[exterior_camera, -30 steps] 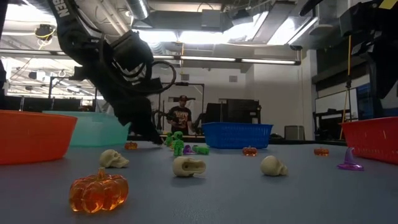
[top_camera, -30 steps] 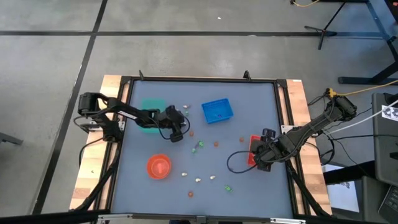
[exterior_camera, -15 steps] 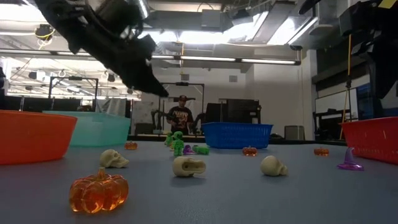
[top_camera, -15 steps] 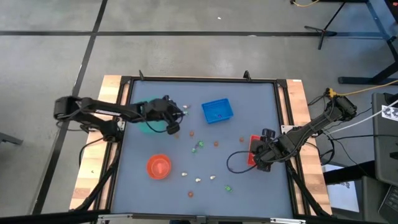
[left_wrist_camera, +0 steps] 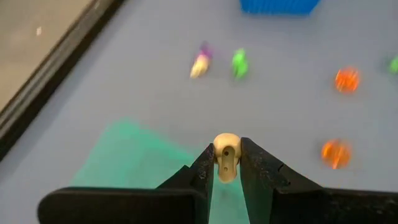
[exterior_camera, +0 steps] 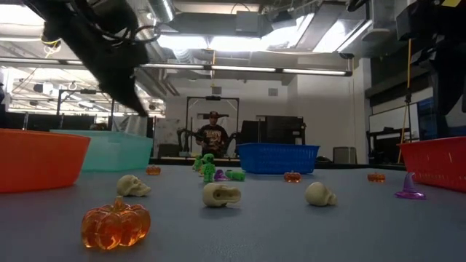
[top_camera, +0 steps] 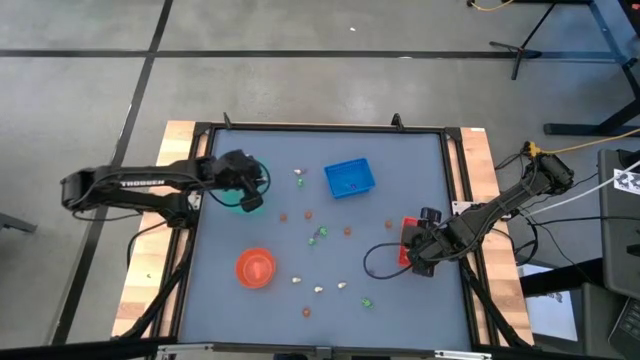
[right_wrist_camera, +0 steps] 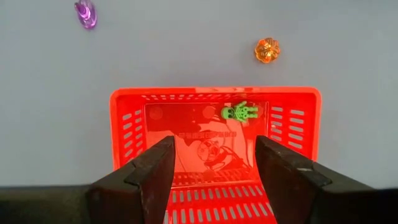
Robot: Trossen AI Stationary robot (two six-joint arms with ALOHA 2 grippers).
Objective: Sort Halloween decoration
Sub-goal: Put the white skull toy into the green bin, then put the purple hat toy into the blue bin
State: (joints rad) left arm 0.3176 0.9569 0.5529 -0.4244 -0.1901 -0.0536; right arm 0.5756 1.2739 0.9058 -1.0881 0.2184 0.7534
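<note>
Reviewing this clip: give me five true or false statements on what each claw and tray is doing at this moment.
1. The left claw pinches a small cream skull trinket. True.
2. That claw hangs over the blue rectangular tray. False: it is over the teal rectangular tray.
3. The right claw is open above the red rectangular tray. True.
4. The red tray is empty. False: a small green figure lies in it.
5. The orange round bowl is held. False: it sits alone.
</note>
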